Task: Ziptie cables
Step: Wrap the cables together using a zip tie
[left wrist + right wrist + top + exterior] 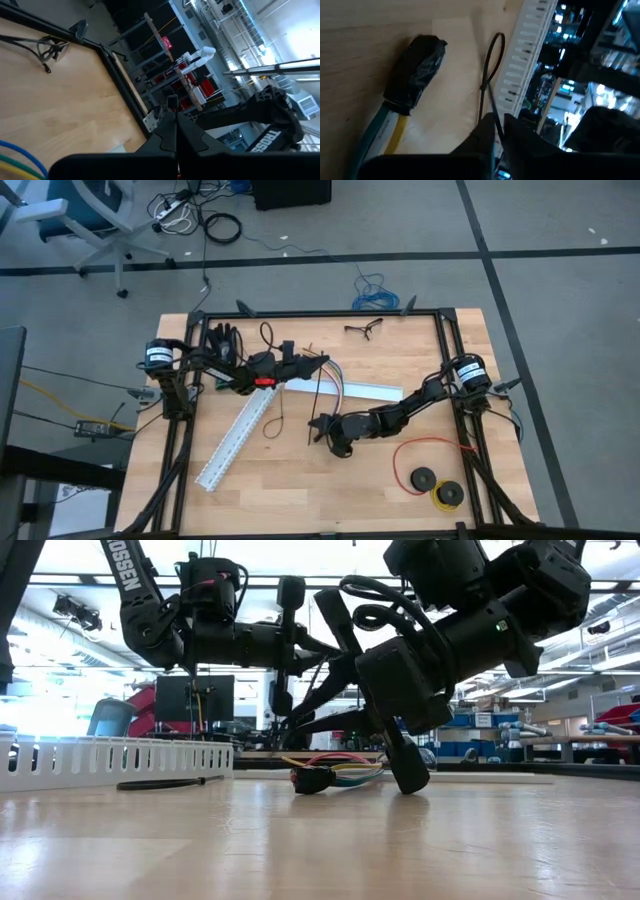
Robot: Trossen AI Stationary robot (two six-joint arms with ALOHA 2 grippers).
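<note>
The cables [336,386] are thin coloured wires ending in a dark wrapped plug [417,65], [310,780] that rests on the table at mid table. A black zip tie reaches from my left gripper's tips to my right gripper [497,122], [322,430], which is shut on it, low over the table. My left gripper [176,122], [321,364] hangs shut and about level above the wires, whose blue, green and yellow strands [17,160] pass below it. My right gripper pinches the straight zip tie between its two fingers, at their tips. Another zip tie, looped, lies loose on the table out ahead of the fingers, toward the white channel. My left gripper: a short dark stub [172,104] shows past its shut tips.
A white slotted channel and a plain white strip lie on the table, the channel slanting at the left [235,438] and the strip across the middle [372,390]. A red wire loop with black spools [430,476] lies near right. A black strip [165,783] lies flat left of the plug. A black frame [320,313] rims the table.
</note>
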